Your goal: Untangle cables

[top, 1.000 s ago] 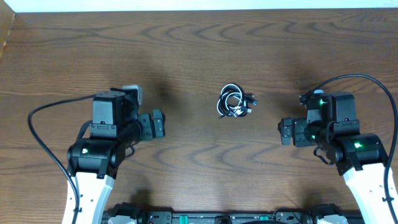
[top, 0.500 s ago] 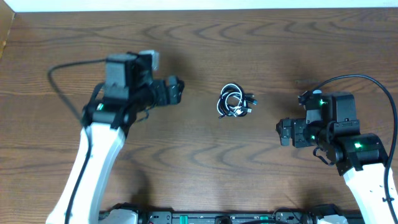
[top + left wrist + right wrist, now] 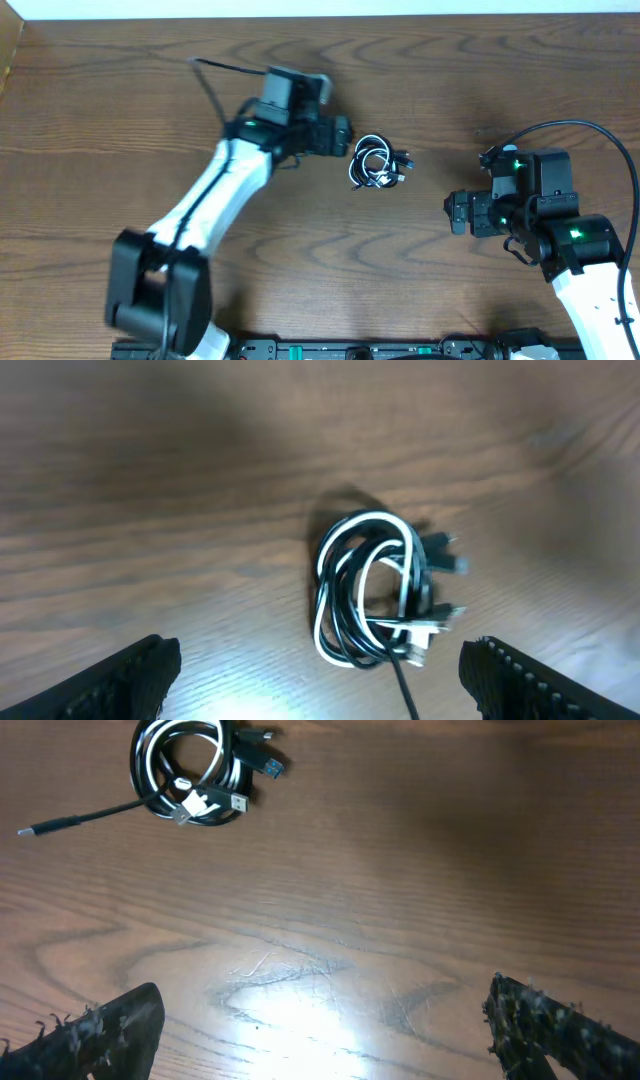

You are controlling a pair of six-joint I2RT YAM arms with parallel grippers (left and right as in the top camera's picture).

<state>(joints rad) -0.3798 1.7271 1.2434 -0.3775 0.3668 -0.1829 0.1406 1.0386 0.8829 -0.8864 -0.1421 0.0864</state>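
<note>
The cables [image 3: 376, 166] lie as one small coiled bundle of white and black cords near the table's middle, plug ends sticking out on its right. My left gripper [image 3: 343, 135] is open just left of and slightly beyond the bundle, touching nothing. In the left wrist view the cables [image 3: 372, 595] fill the centre, ahead of the wide-apart fingertips [image 3: 130, 680]. My right gripper [image 3: 457, 212] stays open well to the right of the bundle. Its wrist view has the cables [image 3: 190, 775] at the top left, with a black plug end trailing left.
The brown wooden table [image 3: 320, 260] runs to a pale wall along the far edge. The thick black arm cable [image 3: 570, 128] arcs above the right arm. The left arm stretches diagonally from the near left toward the middle.
My left arm has swung from the near left up and to the right, ending beside the cable bundle. The right arm and the cables have not moved.
</note>
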